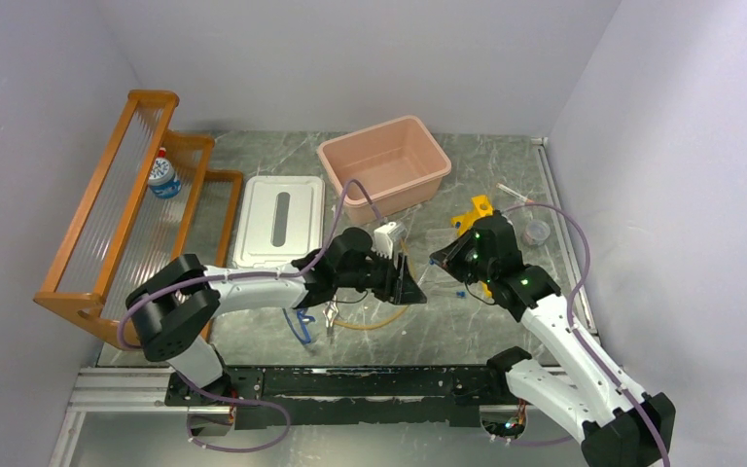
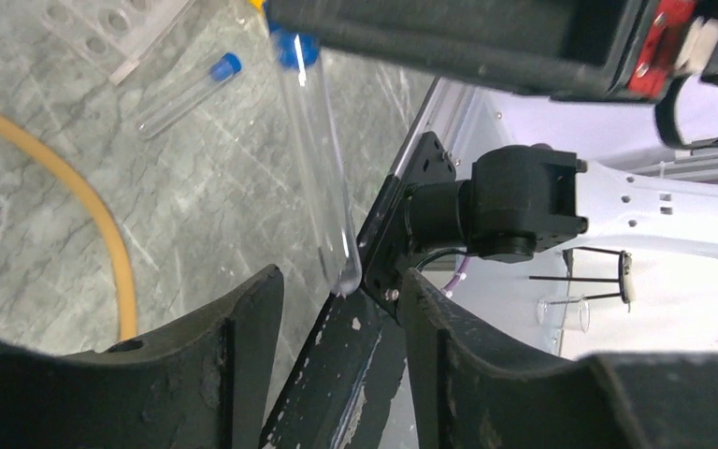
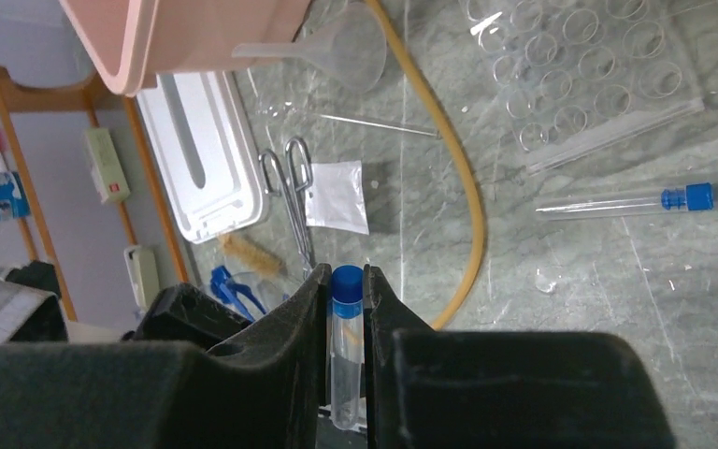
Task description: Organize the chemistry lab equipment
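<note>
Tube of clear plastic point(image 3: 346, 369), blue-capped, over marbled surface point(image 3: 617, 309)
My right end effector point(image 3: 346, 304) pinches it; my left end effector point(image 2: 338, 313) stands spread around its tip.

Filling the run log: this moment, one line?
right gripper: shut on tube | left gripper: open at tube tip

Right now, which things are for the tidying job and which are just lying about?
For the job: gripped blue-capped clear tube, loose blue-capped clear tube, tan rubber hose, metal scissors, white packet.
Just lying about: orange wooden shelf, pink plastic tub, white plastic box.
</note>
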